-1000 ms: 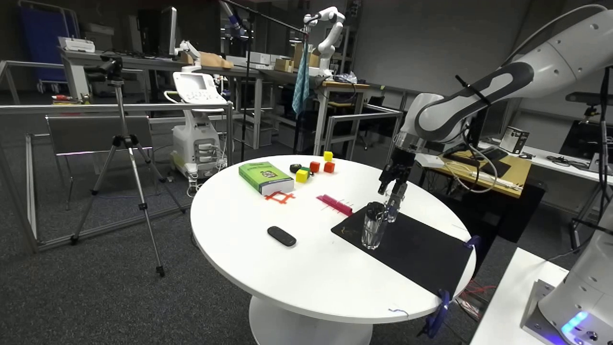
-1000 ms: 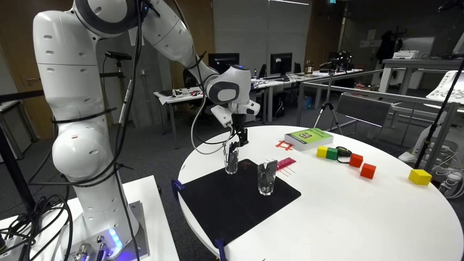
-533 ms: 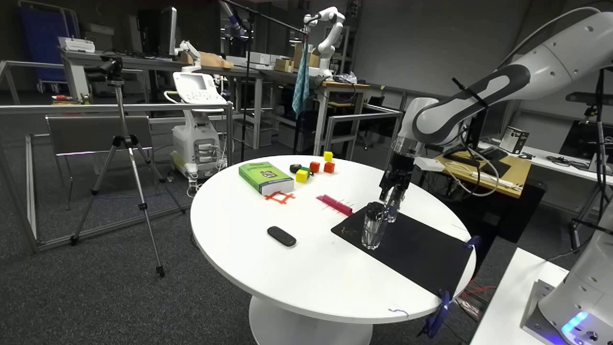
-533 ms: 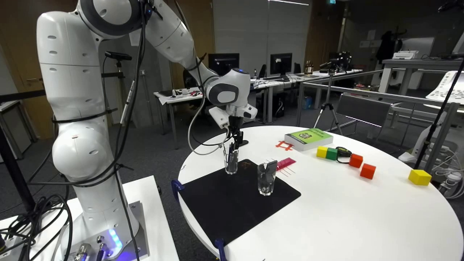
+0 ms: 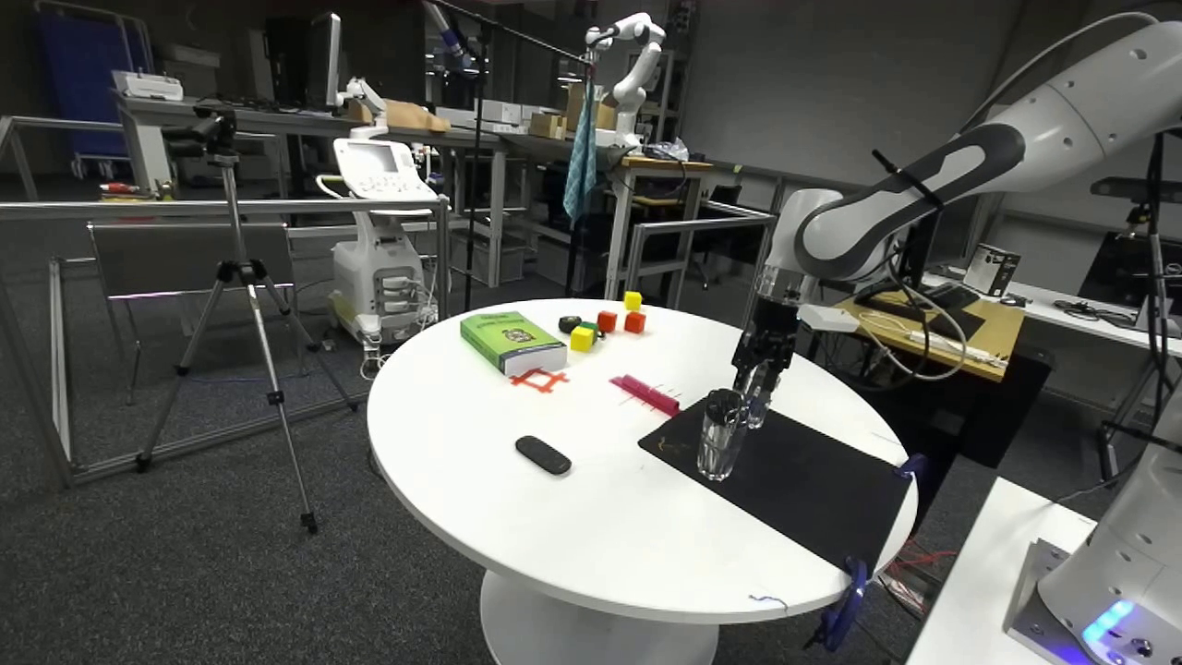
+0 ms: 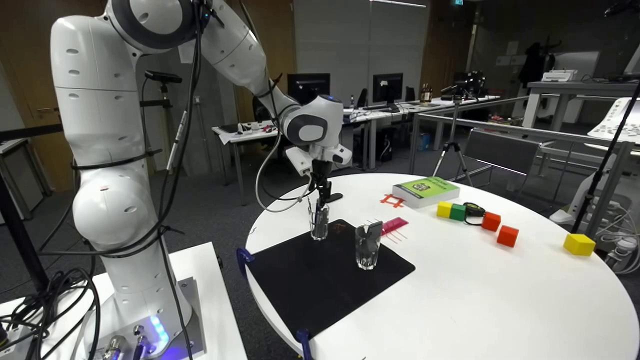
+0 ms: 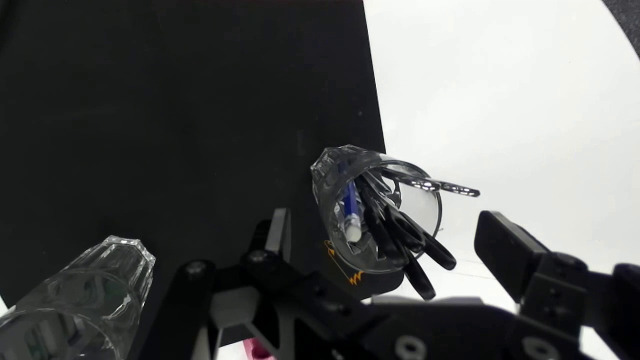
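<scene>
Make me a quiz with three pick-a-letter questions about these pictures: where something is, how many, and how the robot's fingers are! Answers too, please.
1. Where is the blue pencil? A: in a glass; B: on the floor; C: under a book.
2. How many yellow blocks are there? A: one; B: two; C: four.
3. How are the fingers? A: shut tight; B: gripping a book; C: open.

1 A, the wrist view shows it inside.
2 B, both exterior views show two.
3 C, the wrist view shows a wide gap between them.

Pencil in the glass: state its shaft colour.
Blue; the pencil shows best in the wrist view.
</scene>
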Robot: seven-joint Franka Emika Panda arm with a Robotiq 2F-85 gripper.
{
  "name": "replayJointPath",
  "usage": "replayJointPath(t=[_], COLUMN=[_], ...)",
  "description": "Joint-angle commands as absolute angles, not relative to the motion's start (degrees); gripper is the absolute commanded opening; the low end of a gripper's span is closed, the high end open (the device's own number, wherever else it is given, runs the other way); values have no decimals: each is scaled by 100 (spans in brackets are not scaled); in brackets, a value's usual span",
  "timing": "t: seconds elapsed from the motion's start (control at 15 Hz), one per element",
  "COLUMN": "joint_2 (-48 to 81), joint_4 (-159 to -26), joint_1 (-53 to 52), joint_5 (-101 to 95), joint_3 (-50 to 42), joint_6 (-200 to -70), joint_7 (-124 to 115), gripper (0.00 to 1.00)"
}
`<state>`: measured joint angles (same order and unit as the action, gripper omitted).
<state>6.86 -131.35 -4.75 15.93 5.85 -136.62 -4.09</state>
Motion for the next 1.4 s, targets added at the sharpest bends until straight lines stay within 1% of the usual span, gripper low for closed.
replayJointPath(t=[0.0,0.6,0.8,0.87,0.93,1.0,1.2,1.33], joint_2=[626,579,555,552,551,546,547,552], joint_4=[-13077,-13115,-13136,-13136,-13137,-13140,-13138,-13137], joint_1=[-516,-508,-501,-501,-500,-502,-505,-511], joint_5=[1327,996,988,977,969,949,873,787], joint_3=[548,536,529,525,522,518,504,498], joint_6=[-13521,-13443,-13411,-13393,-13371,-13351,-13300,-13289], joint_7=[-716,-985,-973,-979,-978,-988,-1015,-1053], gripper=[100,100,95,89,70,64,41,27])
